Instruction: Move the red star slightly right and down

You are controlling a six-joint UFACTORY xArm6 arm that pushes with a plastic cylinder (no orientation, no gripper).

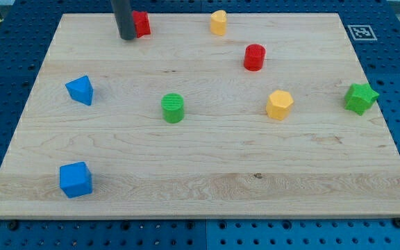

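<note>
Dark and straight, my tip (127, 38) sits at the far left of the bench (200, 187), touching the left side of the red star (141, 23); as a bare rod, this tool has nothing to open or clamp. Judging by that contact, the right-and-down push looks barely begun. Farther right stand a yellow block (218, 22) and a red cylinder (254, 57).

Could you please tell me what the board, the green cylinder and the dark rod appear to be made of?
The board looks like pale, smooth wood: grain lines and plank seams run across it. The green cylinder seems to be matte plastic, possibly printed, with faint ridges on top. The rod, ending in my tip just left of the red block, looks like dull dark metal or plastic; I cannot tell which.
</note>
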